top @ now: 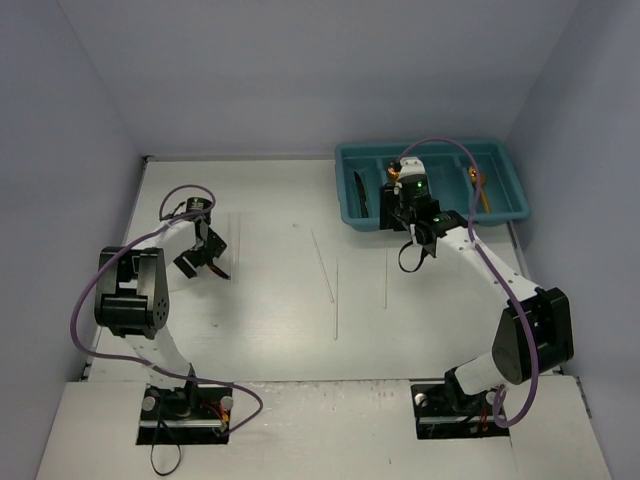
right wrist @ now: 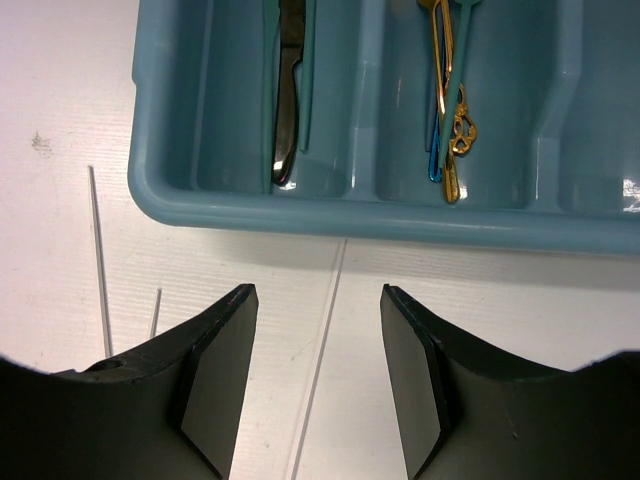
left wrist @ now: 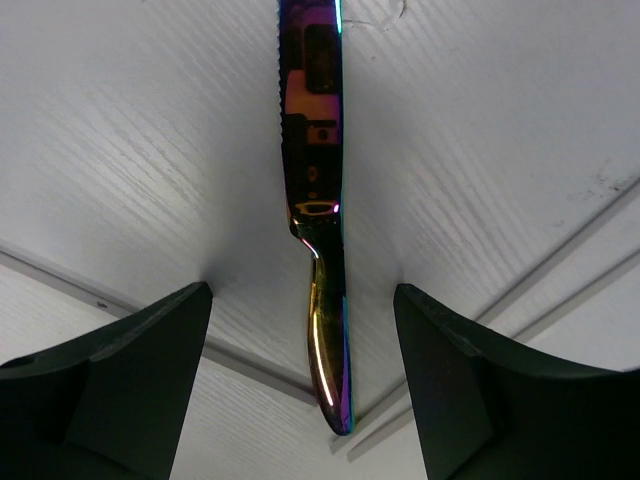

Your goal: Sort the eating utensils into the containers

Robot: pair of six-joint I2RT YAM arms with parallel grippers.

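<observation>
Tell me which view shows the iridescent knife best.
Left wrist: the iridescent knife runs down mid-frame, serrated blade and handle clear, lying between the open jaws of the left gripper. Top external shows that gripper over the spot, only part of the knife sticking out from beneath. Right wrist misses it.

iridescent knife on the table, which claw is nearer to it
Left. The left claw sits right over the iridescent knife, a finger on either side, not touching. The right claw is far across the table, by the near rim of the teal tray.

Top view looks down from behind; right wrist (close, perhaps tilted forward) shares the tray (top: pixel 343 185) (right wrist: pixel 350 215).
</observation>
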